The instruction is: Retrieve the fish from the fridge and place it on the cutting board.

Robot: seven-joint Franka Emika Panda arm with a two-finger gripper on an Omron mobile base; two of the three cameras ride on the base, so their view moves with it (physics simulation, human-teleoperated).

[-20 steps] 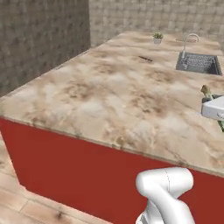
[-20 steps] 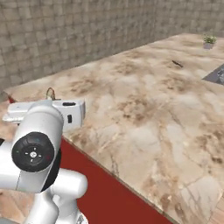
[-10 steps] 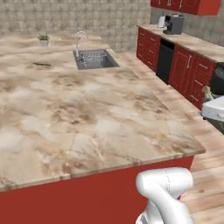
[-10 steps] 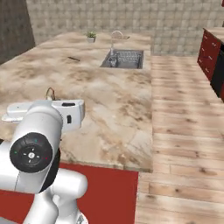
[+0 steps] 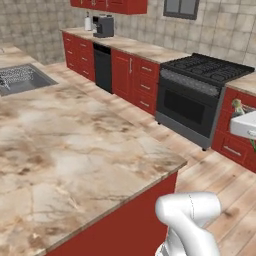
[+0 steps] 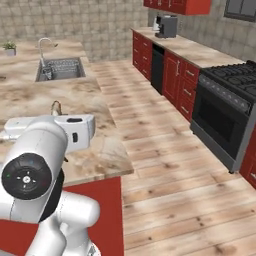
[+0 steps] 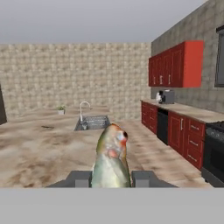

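The end effector (image 7: 111,179) is clamped narrow on the slender greenish-grey fish (image 7: 112,159), whose long axis runs upright across the fingers. The marbled beige desk (image 7: 30,151) lies ahead and left — no cutting board is visible on it, so its direction can't be told.

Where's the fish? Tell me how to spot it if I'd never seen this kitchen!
Find the big marbled island counter with the sink in it. In the hand view, just in front of that, the fish stands upright between the robot's two dark fingers. It is the one shiny, greenish-grey thing there, with an orange-red patch near its head.
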